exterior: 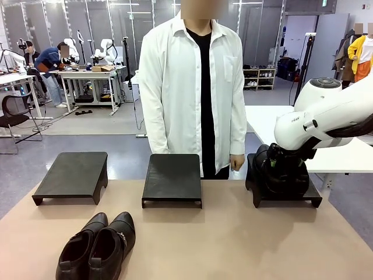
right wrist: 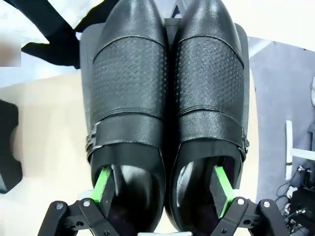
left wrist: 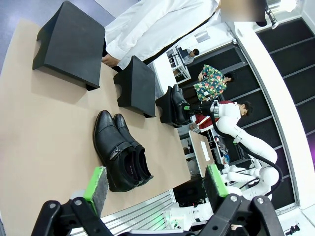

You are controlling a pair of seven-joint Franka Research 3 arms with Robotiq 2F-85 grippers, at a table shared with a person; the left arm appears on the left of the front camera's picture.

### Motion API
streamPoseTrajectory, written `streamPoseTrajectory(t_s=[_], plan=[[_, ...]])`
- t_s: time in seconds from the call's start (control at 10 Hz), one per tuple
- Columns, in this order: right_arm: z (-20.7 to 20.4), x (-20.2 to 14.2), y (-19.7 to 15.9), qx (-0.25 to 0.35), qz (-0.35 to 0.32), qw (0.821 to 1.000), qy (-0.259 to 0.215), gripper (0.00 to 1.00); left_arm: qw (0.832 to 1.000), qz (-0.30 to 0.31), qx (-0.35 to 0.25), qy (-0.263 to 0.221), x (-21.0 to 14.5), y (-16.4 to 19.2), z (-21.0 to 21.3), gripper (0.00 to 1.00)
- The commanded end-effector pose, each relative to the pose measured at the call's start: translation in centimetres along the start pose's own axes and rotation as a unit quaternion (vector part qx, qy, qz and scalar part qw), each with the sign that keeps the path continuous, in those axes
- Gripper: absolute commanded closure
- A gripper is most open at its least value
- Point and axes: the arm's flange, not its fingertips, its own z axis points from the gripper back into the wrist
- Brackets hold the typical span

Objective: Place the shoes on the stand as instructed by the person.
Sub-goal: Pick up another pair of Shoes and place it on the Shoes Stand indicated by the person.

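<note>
Right wrist view: one pair of shoes sits on the right stand, with a snag risk on withdrawal.
The right gripper is spread wide and pinches nothing, one green pad inside each shoe mouth. A crooked lift could catch a collar and drag a shoe off the narrow top. The left gripper is held wide and empty, back from the second pair on the smooth tan table. The person stands behind the middle stand, with a grey-floored workshop beyond.

The right arm is glossy white with a black cable; its black hand has green pads.
</note>
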Motion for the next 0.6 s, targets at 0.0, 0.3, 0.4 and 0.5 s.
streamPoseTrajectory(t_s=[0.0, 0.3, 0.4, 0.5], plan=[[4.9, -1.0, -1.0, 0.055, 0.007, 0.998, 0.027, 0.00, 1.000, -0.003, -0.004, 0.001, 0.0, -0.1, 0.0, 0.00], [11.1, -4.8, -6.0, 0.114, -0.024, 0.990, 0.074, 0.00, 1.000, -0.003, -0.004, 0.001, 0.0, -0.1, 0.0, 0.00], [12.4, -6.7, -8.3, 0.132, -0.034, 0.987, 0.088, 0.00, 1.000, -0.003, -0.004, 0.001, 0.0, -0.1, 0.0, 0.00], [13.6, -8.7, -11.0, 0.162, -0.049, 0.981, 0.095, 0.00, 1.000, -0.003, -0.004, 0.001, 0.0, -0.1, 0.0, 0.00]])
